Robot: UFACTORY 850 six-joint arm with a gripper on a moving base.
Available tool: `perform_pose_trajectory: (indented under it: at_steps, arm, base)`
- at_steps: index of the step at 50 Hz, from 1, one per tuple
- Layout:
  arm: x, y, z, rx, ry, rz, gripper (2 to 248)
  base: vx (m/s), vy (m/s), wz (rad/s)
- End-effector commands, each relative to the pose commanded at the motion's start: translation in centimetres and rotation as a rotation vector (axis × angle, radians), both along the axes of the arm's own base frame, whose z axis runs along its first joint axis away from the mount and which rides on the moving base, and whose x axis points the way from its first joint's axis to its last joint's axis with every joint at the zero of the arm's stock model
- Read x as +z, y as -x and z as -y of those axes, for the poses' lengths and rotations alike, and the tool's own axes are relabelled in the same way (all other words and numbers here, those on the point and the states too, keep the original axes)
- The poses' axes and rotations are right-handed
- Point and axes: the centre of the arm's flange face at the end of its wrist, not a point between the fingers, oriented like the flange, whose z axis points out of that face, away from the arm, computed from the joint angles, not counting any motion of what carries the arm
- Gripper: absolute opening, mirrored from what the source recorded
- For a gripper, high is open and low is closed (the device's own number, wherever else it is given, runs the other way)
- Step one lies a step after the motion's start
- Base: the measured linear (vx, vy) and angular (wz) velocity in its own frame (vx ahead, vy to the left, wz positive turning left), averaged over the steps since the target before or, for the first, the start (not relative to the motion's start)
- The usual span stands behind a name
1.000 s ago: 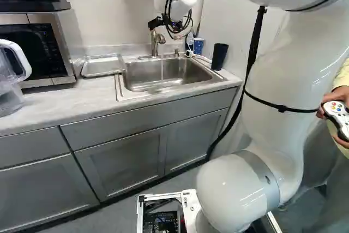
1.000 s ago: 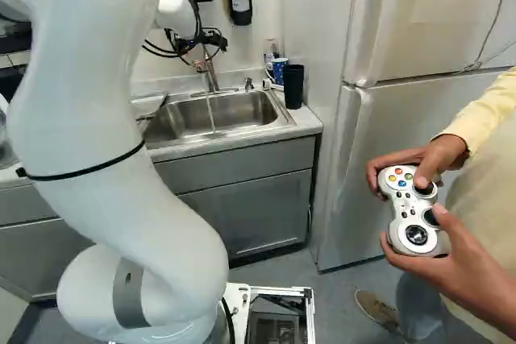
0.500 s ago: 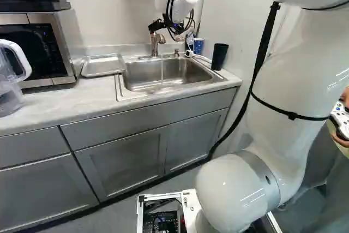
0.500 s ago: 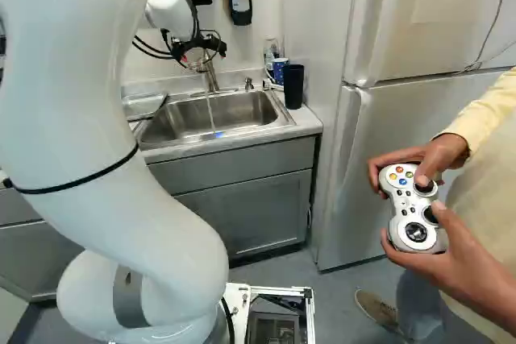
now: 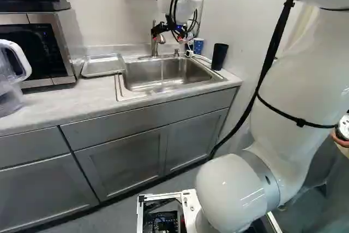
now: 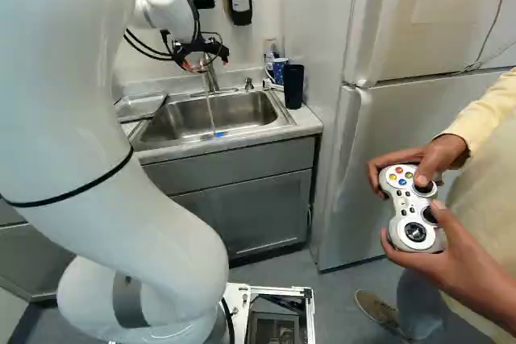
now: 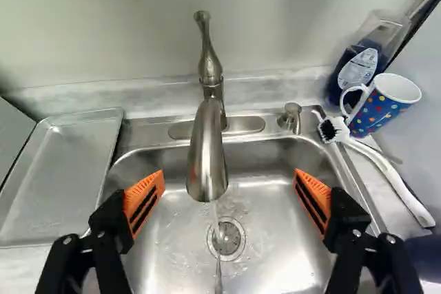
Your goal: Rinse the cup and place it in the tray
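Blue, dotted, white-handled mug at right: we judge it stiff, breakable, slippery wet; our spread hand should clasp its body.

Light grey countertop with inset metal sink, from left edge to right of centre in the left base view.
Directly on the countertop: at far left, clear pitcher near microwave; at upper left, shallow metal tray, just left of the sink; at upper right of centre, spotted blue mug and dark tumbler. Near the mug, blue bottle and white-handled brush, bristles by the sink's corner.
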Motion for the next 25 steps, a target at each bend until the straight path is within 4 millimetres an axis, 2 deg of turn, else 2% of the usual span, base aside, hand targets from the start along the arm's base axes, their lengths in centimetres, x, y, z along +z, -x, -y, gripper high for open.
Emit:
perform_pose_trajectory:
  at_steps: [25]
  arm:
    - [-0.6,2.2,1.6,-0.022,0.014,-0.079,247]
  base:
    - [0.000,0.000,0.000]
